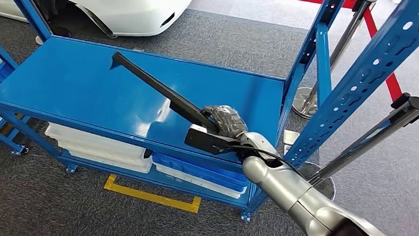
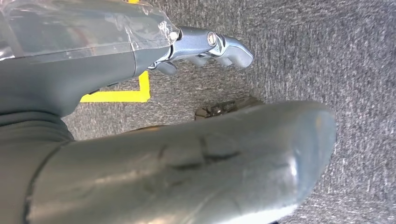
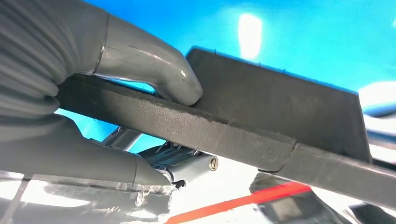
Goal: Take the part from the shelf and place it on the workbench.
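The part is a long black bar (image 1: pixel 155 86) with a wider flat end, lying slantwise over the blue shelf (image 1: pixel 63 83). My right hand (image 1: pixel 226 124) grips it near the wide end, by the shelf's front right corner. In the right wrist view the thumb (image 3: pixel 154 70) presses on the part (image 3: pixel 280 107) with the darker fingers underneath. The far tip of the bar (image 1: pixel 115 58) points toward the shelf's back. My left hand (image 2: pixel 205 46) hangs above grey carpet, fingers slightly curled and holding nothing.
Blue perforated uprights (image 1: pixel 361 77) stand close to my right arm. White and blue trays (image 1: pixel 103 145) sit on the lower shelf. A stanchion with red tape (image 1: pixel 335 54) stands to the right of the shelf, a white car body (image 1: pixel 121 5) beyond. Yellow floor tape (image 1: pixel 154 196) marks the carpet.
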